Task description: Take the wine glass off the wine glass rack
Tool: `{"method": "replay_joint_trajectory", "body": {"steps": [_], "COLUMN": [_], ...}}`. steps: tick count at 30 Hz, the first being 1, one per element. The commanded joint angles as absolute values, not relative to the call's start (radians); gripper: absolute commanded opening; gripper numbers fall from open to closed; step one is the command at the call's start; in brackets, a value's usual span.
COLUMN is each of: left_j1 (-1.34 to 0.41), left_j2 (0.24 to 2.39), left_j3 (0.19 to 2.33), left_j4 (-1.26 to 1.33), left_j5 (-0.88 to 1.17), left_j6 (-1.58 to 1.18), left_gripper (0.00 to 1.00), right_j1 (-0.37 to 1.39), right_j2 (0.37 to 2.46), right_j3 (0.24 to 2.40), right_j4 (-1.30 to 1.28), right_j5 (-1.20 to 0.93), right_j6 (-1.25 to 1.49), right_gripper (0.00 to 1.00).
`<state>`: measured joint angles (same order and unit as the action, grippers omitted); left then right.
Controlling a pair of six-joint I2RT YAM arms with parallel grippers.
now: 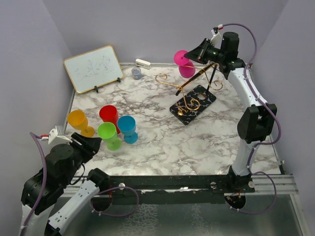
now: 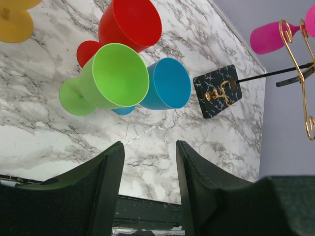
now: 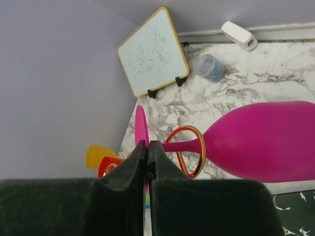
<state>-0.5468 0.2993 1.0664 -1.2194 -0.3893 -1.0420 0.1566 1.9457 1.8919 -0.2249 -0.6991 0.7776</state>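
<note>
A pink wine glass hangs upside down at the back of the table on the wine glass rack, a gold wire stand on a black patterned base. In the right wrist view the glass's stem passes through a gold ring, with the bowl to the right. My right gripper is shut on the thin edge of the glass's foot. My left gripper stands open and holds nothing, high over the near left edge, far from the rack.
Orange, red, green and blue plastic glasses stand grouped at the near left. A small whiteboard, a little jar and a white stapler sit along the back wall.
</note>
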Motion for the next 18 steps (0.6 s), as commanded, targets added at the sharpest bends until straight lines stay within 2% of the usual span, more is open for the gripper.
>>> {"method": "replay_joint_trajectory", "body": {"steps": [1,10,18], "left_j1": [-0.543,-0.543,-0.543], "left_j2": [0.295,0.290,0.287], "left_j3": [1.067,1.056,1.058], "left_j4": [-1.210,-1.211,-1.213], "left_j5": [-0.376,-0.374,-0.373], "left_j6": [-1.047,-1.053,-1.053], "left_gripper": [0.48,0.48,0.48], "right_j1": [0.160,0.158,0.148], "right_j2": [1.981,1.924,1.790], "right_j3": [1.919,1.850,1.741], "right_j4": [-0.219,-0.220,-0.252], "right_j5": [-0.801,-0.798,-0.590], "right_j6": [0.806,0.784,0.757], "right_gripper": [0.01,0.01,0.01]}}
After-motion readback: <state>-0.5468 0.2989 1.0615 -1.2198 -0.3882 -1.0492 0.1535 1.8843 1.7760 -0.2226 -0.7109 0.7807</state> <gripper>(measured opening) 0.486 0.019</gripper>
